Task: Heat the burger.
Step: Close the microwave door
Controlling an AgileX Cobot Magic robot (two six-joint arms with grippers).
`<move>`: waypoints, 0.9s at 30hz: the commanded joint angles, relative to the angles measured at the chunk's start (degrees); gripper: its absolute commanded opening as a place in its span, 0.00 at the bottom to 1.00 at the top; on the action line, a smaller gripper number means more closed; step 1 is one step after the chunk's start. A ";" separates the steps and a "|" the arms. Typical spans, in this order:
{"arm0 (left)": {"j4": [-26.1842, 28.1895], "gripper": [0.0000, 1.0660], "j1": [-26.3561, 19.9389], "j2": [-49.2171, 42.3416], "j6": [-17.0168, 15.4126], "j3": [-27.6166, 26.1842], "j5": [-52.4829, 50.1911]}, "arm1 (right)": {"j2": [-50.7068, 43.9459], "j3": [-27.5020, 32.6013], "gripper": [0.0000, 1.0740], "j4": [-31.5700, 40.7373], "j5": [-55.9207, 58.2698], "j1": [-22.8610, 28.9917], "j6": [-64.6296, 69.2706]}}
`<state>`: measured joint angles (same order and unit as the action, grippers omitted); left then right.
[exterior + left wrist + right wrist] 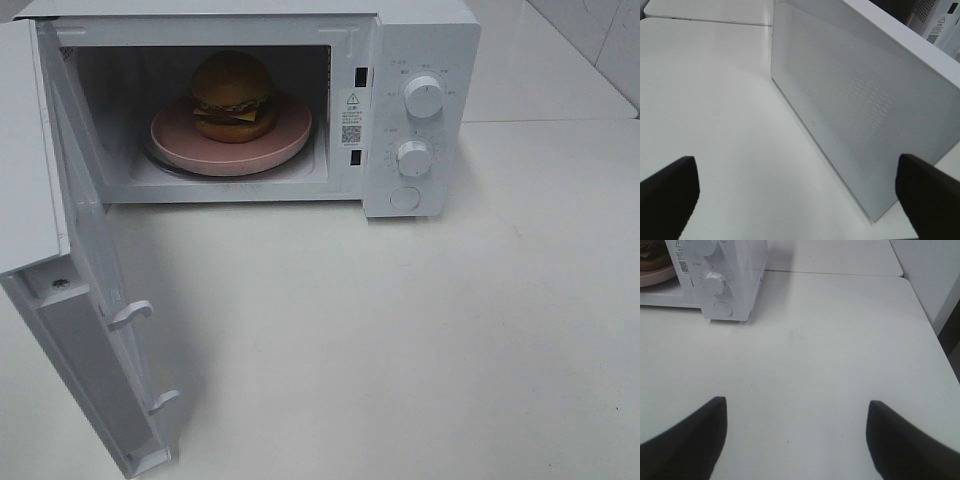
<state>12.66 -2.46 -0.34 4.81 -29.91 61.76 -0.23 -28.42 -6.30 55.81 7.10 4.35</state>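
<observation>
- Exterior high view: the burger (233, 95) sat on a pink plate (291, 142) inside the microwave (425, 45), whose door (88, 300) stood wide open.
- Left gripper (796, 166) was released and held nothing, near the door's outer face.
- Right gripper (796, 404) was released and held nothing, over the table (420, 330) in front of the microwave.

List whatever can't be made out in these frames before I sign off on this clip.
- Exterior high: control panel lettering and the warning label are too small to read; neither arm is in frame.
- Left wrist: the open microwave door hides the burger.
- Right wrist: burger and pink plate are cut off by the frame edge.
- Wrist views: only dark fingertips of the left end effector and right end effector show.
</observation>
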 commanded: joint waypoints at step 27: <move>0.23 0.70 -0.17 7.05 -0.23 -1.15 -11.29 | -1.43 0.11 0.68 -0.23 -0.80 -0.29 -0.86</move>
<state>13.06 -2.46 6.59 4.98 -30.71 52.43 -0.23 -28.42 -6.30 55.81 7.10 4.35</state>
